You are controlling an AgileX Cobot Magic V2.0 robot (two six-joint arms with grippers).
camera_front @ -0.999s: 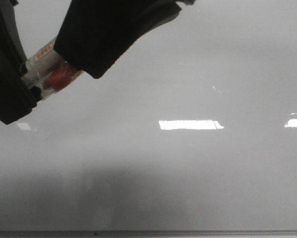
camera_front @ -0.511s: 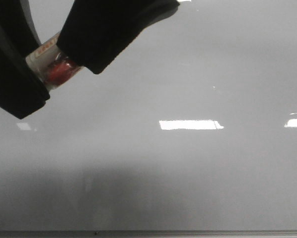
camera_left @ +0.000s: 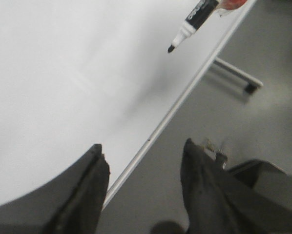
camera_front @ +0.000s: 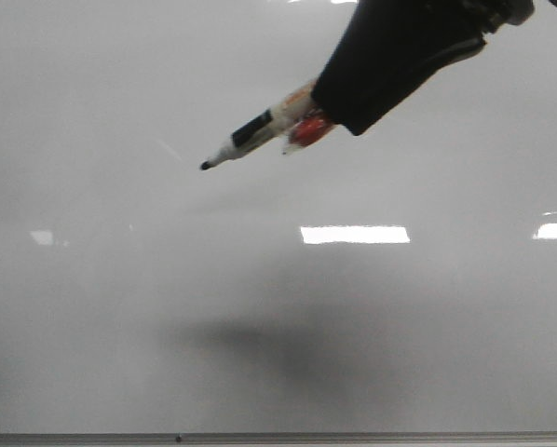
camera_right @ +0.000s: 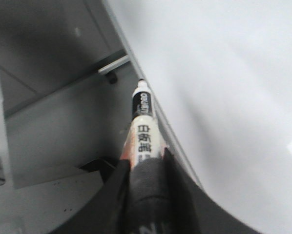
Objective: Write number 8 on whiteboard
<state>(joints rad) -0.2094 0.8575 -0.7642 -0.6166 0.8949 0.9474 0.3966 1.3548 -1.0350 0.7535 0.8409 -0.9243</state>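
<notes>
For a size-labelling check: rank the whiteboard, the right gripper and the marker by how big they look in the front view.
1. whiteboard, fills nearly the whole view.
2. right gripper, a large dark shape, partly because it is nearer the camera and cropped at the top edge.
3. marker, only its exposed part shows; the rest is hidden in the gripper.

The whiteboard under my gripper

Below my right gripper lies the whiteboard, a glossy pale grey sheet with bright rectangular glare patches, a soft shadow under my arm, and a thin grey frame edge on the side nearest me. I see no marker line on it.
</notes>
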